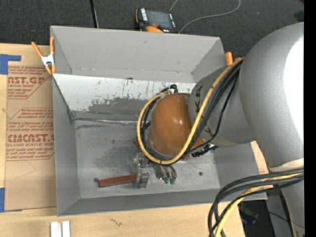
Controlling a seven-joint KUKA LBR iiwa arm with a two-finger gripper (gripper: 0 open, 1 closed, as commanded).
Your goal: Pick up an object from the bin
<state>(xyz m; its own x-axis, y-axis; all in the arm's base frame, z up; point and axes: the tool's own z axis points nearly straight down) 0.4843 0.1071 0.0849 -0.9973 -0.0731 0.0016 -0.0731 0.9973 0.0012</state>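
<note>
Hand [144, 176] sits low at right end of reddish-brown strip [114, 181] on bin [98, 147] floor; grip cannot be told, lift apparently not yet done.

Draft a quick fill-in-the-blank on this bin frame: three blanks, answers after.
1. In the bin, a long reddish-brown strip lies flat on the ____, near the front wall.
2. The gripper hangs low by the strip's ____ end, as the camera view shows it.
3. The rounded cover on the arm's wrist is ____ in colour.

Missing words: floor; right; orange.
</note>
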